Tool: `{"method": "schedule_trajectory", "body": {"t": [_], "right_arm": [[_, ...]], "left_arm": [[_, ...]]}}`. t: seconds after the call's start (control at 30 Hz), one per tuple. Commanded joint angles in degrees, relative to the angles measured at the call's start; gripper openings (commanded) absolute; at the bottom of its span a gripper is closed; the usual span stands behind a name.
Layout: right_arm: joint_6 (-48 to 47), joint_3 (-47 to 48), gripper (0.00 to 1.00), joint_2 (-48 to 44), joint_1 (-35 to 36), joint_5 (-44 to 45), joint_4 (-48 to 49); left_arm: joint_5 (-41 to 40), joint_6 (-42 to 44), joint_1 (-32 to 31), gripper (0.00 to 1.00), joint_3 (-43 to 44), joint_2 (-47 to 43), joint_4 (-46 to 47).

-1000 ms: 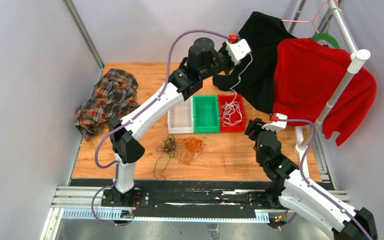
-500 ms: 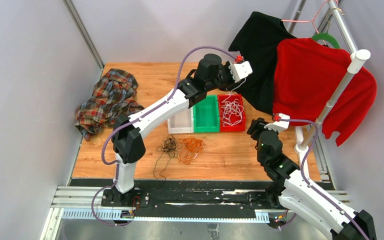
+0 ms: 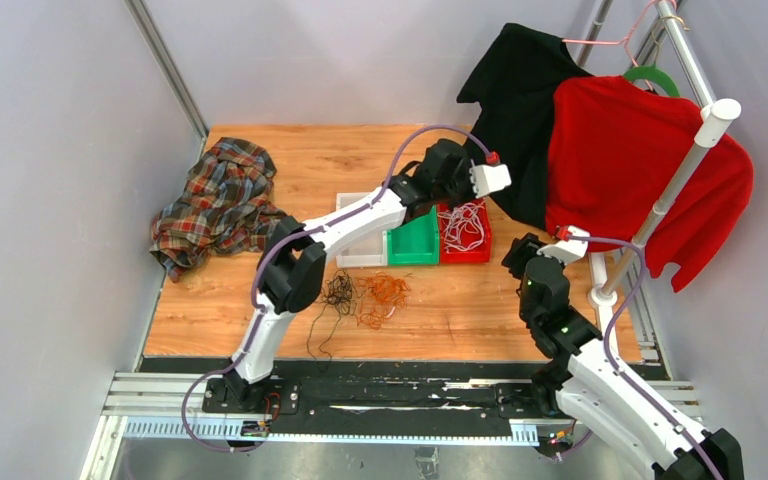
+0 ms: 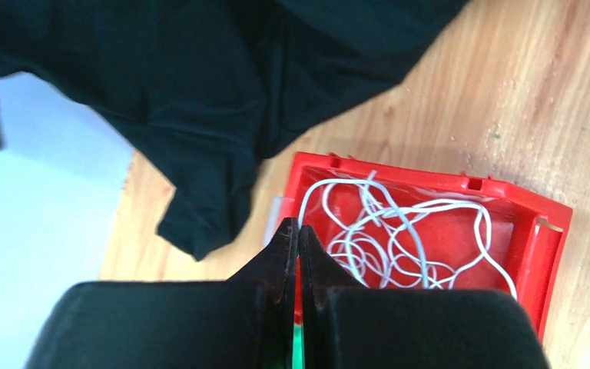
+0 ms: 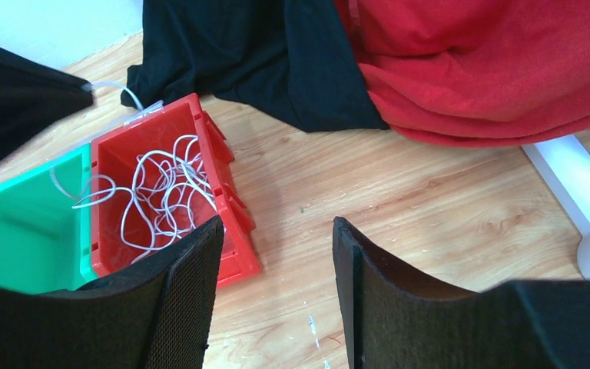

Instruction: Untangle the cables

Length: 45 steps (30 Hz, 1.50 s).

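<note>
Top external view has the left arm stretched across the desk (image 3: 460,320) so that the left end effector (image 3: 482,183) hangs over the far end of the red bin (image 3: 465,260), a placement that suits feeding the white cable (image 3: 463,222) into that bin, apart from the others. Its jaws are pressed fully together, and in the left wrist view a white strand runs right up to the tips, so I judge that it pinches one end while the rest lies in loose loops on the bin floor. The right end effector (image 5: 276,227) stands wide apart with nothing between its jaws, hovering over bare wood just beside the red bin, probably waiting its turn. Next to the red bin sit a green bin (image 3: 415,245), which is empty, and a clear bin (image 3: 358,250). These are likely meant for the black cable (image 3: 338,290) and the orange cable (image 3: 384,290), which lie bunched side by side on the desk in front of the bins, seemingly touching. The cables are hair-thin and limp, the bins are rigid glossy plastic with ribbed rims, the desk is wood-grain, and the pads (image 5: 192,292) are matte black and finely textured. A soft black garment (image 3: 520,100) and a red garment (image 3: 640,150) drape from a rack (image 3: 680,170) at the right, and a plaid shirt (image 3: 215,200) lies crumpled at the left.
</note>
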Motion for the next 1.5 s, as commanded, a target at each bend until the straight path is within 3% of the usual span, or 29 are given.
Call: {"method": "schedule_trajectory", "body": {"t": [0.0, 0.4, 0.43, 0.6, 0.8, 0.9, 1.1, 1.23, 1.47], "right_arm": [[1.65, 0.09, 0.54, 0.59, -1.26, -1.81, -0.32], [1.69, 0.31, 0.54, -0.58, -2.92, -4.45, -1.28], [1.48, 0.38, 0.54, -0.83, -2.97, -4.67, -1.4], [0.98, 0.54, 0.54, -1.75, -3.24, -5.24, -1.99], [0.27, 1.58, 0.55, -2.44, -3.24, -6.82, -2.39], [-0.58, 2.81, 0.56, -2.07, -3.24, -7.99, -2.54], [-2.17, 6.14, 0.59, 3.35, -3.24, -13.49, -1.36], [-1.77, 8.46, 0.6, 9.07, -1.48, -22.67, -0.59], [-7.96, 11.39, 0.62, 20.93, 14.65, -24.28, 3.3]], "left_arm": [[0.89, -1.22, -1.24, 0.0, 2.74, 3.65, -1.24], [-6.0, 3.07, -2.09, 0.01, 4.86, 10.36, -8.35], [-6.05, 3.11, -2.13, 0.04, 5.5, 10.39, -9.29], [-4.77, 1.43, -1.75, 0.47, 8.85, 7.88, -14.51], [-1.36, -1.37, -0.23, 0.89, 13.67, 2.11, -25.61], [-0.23, -1.71, 1.44, 0.99, 14.59, -1.24, -31.29], [2.11, -2.78, 6.59, 0.98, 14.54, -8.56, -43.67], [5.76, -3.88, 11.6, 0.98, 3.95, -18.38, -48.42], [11.65, -0.62, 21.71, 0.99, -27.63, -37.02, -48.67]]}}
